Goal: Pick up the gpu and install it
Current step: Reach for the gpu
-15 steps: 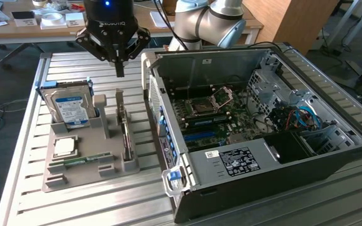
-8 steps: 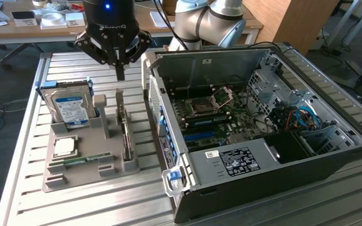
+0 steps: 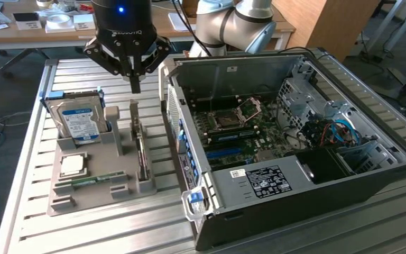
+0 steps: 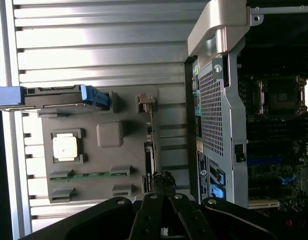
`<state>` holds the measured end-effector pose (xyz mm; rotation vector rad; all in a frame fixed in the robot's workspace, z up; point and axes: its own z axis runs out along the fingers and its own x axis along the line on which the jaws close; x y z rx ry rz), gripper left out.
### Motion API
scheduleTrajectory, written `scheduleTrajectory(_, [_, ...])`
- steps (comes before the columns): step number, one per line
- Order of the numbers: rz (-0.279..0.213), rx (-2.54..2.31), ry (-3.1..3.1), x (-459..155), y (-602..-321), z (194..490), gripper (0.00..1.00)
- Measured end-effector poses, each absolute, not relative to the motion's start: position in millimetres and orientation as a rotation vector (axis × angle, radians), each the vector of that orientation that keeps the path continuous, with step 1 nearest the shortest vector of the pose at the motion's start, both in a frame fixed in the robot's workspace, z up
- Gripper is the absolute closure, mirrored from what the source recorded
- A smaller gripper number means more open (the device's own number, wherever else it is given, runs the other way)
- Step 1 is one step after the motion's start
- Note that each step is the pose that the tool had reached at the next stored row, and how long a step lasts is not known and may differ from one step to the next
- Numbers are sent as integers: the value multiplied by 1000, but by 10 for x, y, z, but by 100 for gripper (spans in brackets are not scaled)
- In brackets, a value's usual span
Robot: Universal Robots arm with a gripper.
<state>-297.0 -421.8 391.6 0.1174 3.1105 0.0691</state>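
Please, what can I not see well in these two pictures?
Graphics card, exterior view: stands on edge in the gray holder, faces barely show.
One end of it, wrist view: behind the tool.
Hard drive label, exterior view: text too small.
Computer, wrist view: cut off by the picture edge.

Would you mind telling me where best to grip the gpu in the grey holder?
Probably its top edge near the middle, from straight above: the gpu stands on edge in the grey holder, both flat faces free.
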Motion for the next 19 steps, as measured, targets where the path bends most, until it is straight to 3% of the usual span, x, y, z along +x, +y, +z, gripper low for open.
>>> scheduleTrajectory(19, [69, 117, 3111, -3004, -4283, 3911, 89])
